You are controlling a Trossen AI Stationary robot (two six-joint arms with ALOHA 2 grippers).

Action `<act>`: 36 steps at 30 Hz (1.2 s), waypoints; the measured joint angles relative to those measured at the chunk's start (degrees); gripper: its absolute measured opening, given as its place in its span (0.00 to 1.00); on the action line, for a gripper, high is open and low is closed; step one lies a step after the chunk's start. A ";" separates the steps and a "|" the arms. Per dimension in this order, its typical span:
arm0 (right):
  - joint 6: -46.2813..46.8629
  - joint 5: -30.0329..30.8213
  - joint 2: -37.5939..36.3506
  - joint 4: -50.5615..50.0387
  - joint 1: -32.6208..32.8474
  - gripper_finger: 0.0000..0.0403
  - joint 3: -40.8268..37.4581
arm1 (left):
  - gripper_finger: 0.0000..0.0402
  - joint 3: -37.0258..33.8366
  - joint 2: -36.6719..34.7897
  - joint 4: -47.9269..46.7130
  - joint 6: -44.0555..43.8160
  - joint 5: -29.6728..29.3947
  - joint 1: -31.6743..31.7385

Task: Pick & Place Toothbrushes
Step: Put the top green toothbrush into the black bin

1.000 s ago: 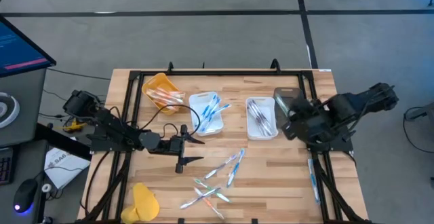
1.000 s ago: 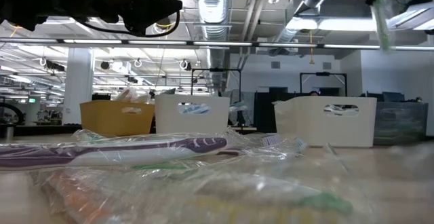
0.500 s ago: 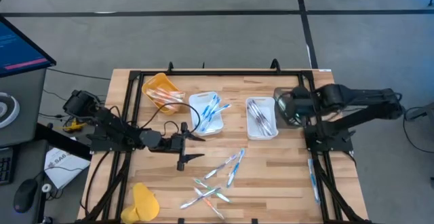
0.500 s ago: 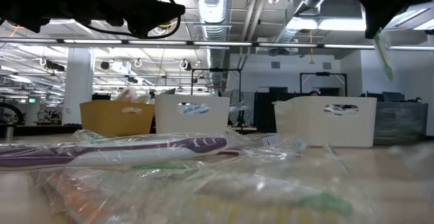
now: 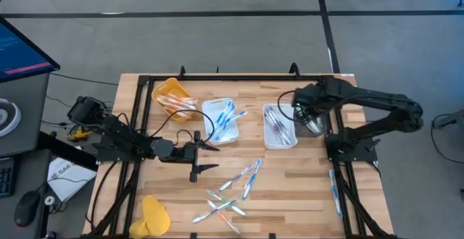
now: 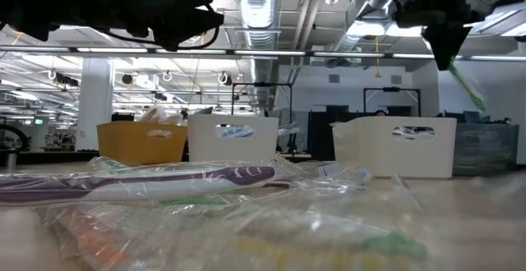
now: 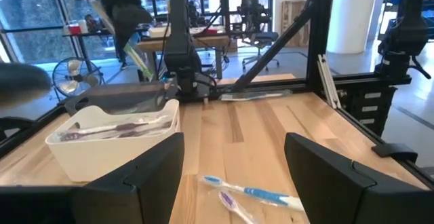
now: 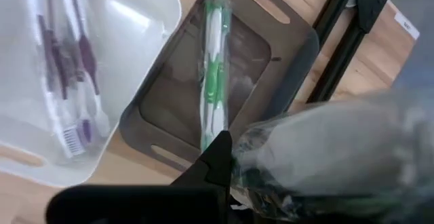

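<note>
- High view: right gripper (image 5: 303, 116), pinching a green toothbrush (image 8: 214, 75), has swung from six o'clock over the dark tray (image 5: 310, 117); release looks next.
- Left gripper (image 5: 203, 159) waits, fingers spread.

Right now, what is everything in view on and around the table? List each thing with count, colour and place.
Yellow plastic tray: one, far left of the tray row, holding orange-accented toothbrushes.
White plastic tray with blue toothbrushes: one, middle of the row.
White plastic tray with purple-grey toothbrushes: one, right of the middle tray.
Dark translucent tray: one, beside the right white tray, under the right gripper.
Loose wrapped toothbrushes: several, blue and green accents, scattered at the near centre of the table.
Yellow object: one, near left corner.
Green toothbrush in clear wrap: one, hanging from the right gripper over the dark tray.
Left gripper: open, hovering left of centre.
Right gripper: shut on the green toothbrush.
</note>
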 joint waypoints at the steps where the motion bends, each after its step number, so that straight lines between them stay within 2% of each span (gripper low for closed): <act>1: -0.43 -0.03 0.75 0.05 -0.60 0.05 0.00 | 0.62 0.00 0.00 -0.07 -0.01 0.00 0.02; 10: -6.16 -1.55 5.71 2.04 -2.21 0.05 -0.46 | 0.62 0.00 0.00 -0.88 -0.03 0.00 0.00; 15: -10.23 -4.54 5.29 8.60 -4.26 0.05 -5.12 | 0.62 0.00 0.00 -0.88 -0.94 0.00 0.00; 20: -10.93 -5.82 5.14 8.30 -7.53 0.05 -9.28 | 0.62 0.00 0.00 -0.88 -1.28 0.00 0.00; 30: -13.38 -8.96 5.13 11.75 -11.64 0.05 -13.70 | 0.62 0.00 0.00 -0.88 -1.29 0.00 0.00; 36: -13.42 -9.05 5.58 15.03 -11.97 0.10 -14.51 | 0.62 0.00 0.00 -0.88 -1.30 0.00 0.00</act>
